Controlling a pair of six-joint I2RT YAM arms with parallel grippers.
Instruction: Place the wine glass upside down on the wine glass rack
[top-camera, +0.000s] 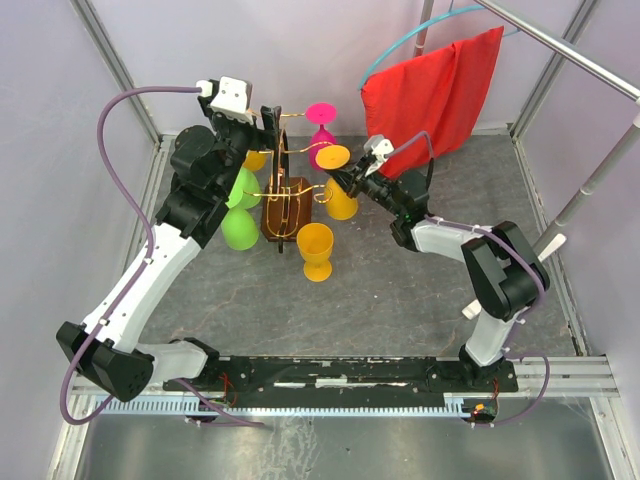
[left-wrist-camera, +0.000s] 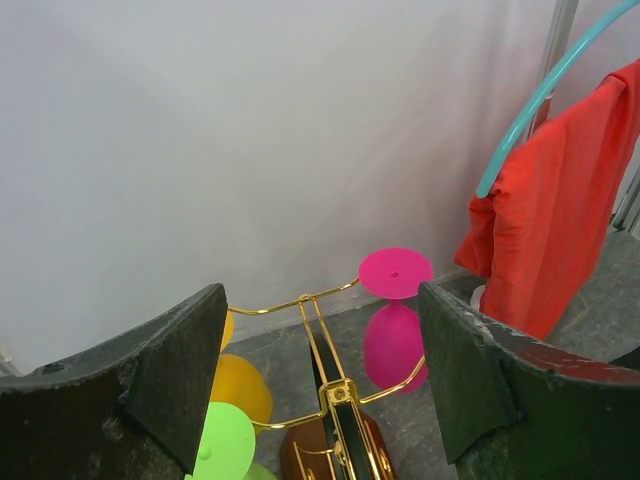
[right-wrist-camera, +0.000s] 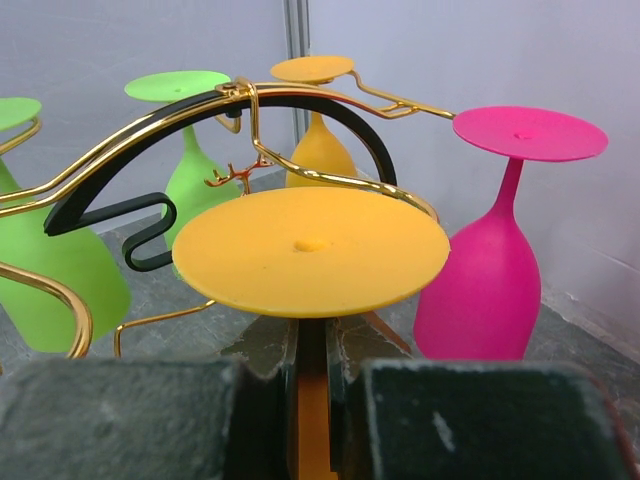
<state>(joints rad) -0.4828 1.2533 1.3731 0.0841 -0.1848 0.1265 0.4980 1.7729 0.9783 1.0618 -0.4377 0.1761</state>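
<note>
Nearest the lens in the right wrist view, the right claw (right-wrist-camera: 312, 420) is clamped on the stem of the orange wine glass (right-wrist-camera: 310, 250). The glass is inverted, with its foot disc uppermost and level. It sits at the right side of the wine glass rack (top-camera: 283, 195), just in front of a gold scroll arm. Whether the foot touches that arm cannot be determined.

The right arm runs from its base, bends at the elbow over the bench (top-camera: 400, 300) and extends its forearm leftward toward the rack.

The left arm rises along the left side of the bench with its wrist carried over the rack top. The left claw (left-wrist-camera: 322, 350) stands wide apart and holds nothing, with the rack's central post showing between its fingers.

A pink glass (right-wrist-camera: 490, 270) hangs inverted on the far side of the rack. Green glasses (top-camera: 240, 225) hang on its left side.
</note>
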